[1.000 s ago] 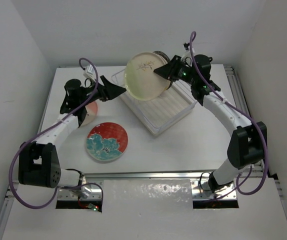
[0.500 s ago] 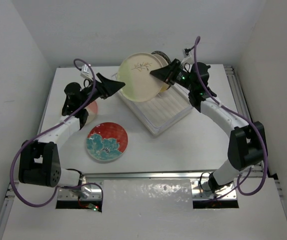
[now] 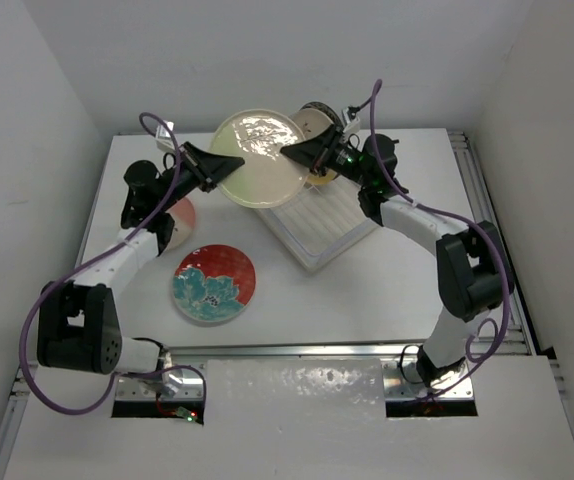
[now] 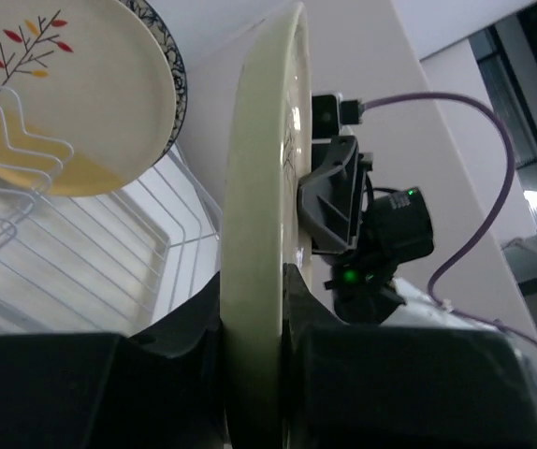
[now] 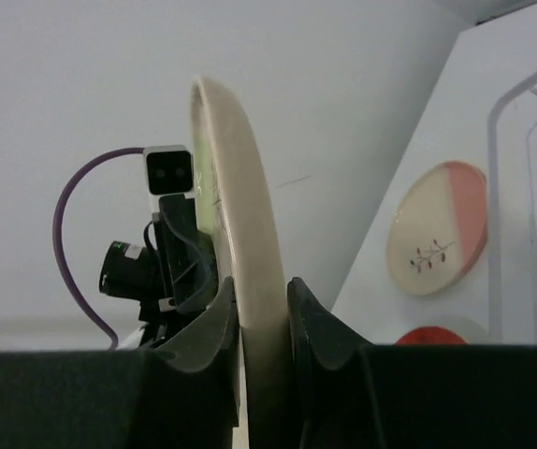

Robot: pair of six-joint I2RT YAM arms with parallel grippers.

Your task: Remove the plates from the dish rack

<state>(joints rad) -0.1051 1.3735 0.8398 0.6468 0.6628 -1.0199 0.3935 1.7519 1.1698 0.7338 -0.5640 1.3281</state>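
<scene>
A cream plate (image 3: 257,160) with a faint twig motif hangs in the air left of the dish rack (image 3: 329,225), gripped from both sides. My left gripper (image 3: 217,166) is shut on its left rim, and the rim (image 4: 254,355) fills the gap between the jaws. My right gripper (image 3: 303,153) is shut on the opposite rim (image 5: 267,355). Another cream plate with a twig motif (image 4: 53,94) still leans in the rack wires (image 4: 109,253), with a blue-and-white plate (image 4: 177,79) behind it. The red-and-teal plate (image 3: 214,283) lies flat on the table.
A cream plate with a pink segment (image 5: 437,229) lies at the table's left, partly under my left arm (image 3: 132,250). The white back wall stands close behind the rack. Metal rails (image 3: 297,350) edge the table at the front and right.
The right gripper carried the cream plate left, away from the rack. The left gripper rose to meet it and went from open to shut on its left rim.
</scene>
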